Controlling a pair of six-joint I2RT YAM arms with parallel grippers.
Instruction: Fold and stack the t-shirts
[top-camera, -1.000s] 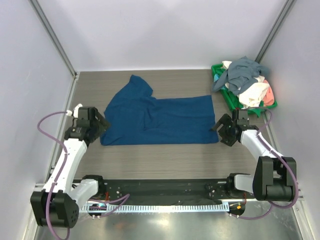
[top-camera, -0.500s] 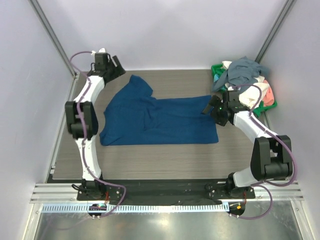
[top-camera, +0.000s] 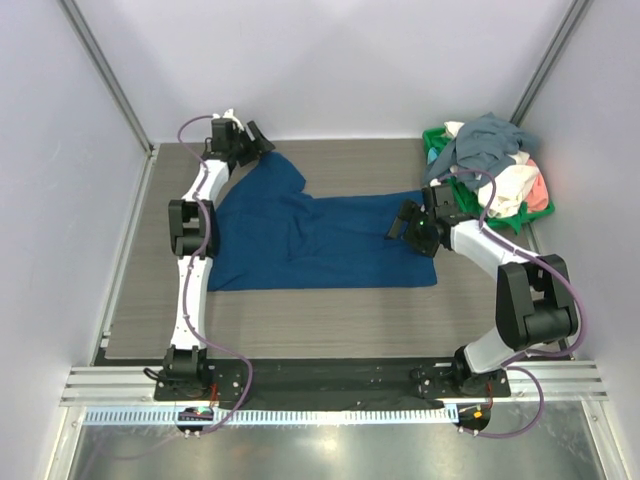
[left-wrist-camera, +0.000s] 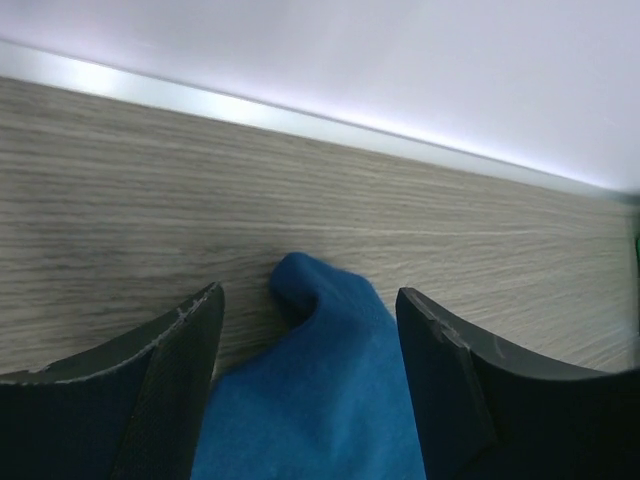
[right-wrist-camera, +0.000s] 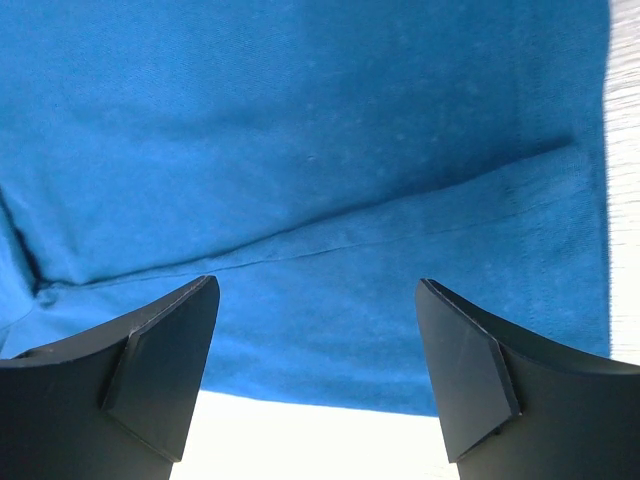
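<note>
A blue t-shirt (top-camera: 310, 235) lies flat on the wooden table, folded lengthwise, with its sleeve pointing to the far left. My left gripper (top-camera: 264, 138) is open at the far tip of that sleeve. In the left wrist view (left-wrist-camera: 310, 295) the sleeve tip (left-wrist-camera: 320, 380) lies between the fingers. My right gripper (top-camera: 402, 222) is open and low over the shirt's right end. In the right wrist view (right-wrist-camera: 315, 285) the blue cloth (right-wrist-camera: 300, 150) and its hem fill the view. Neither gripper holds anything.
A green basket (top-camera: 457, 196) stands at the far right. It holds a heap with a grey-blue shirt (top-camera: 485, 140), a white one (top-camera: 505, 185) and a salmon-pink one (top-camera: 541, 197). White walls enclose the table at the back and sides.
My left arm has swung from the shirt's near left corner out to its far sleeve tip. My right gripper has moved from the near right corner up and left onto the shirt's right end.
</note>
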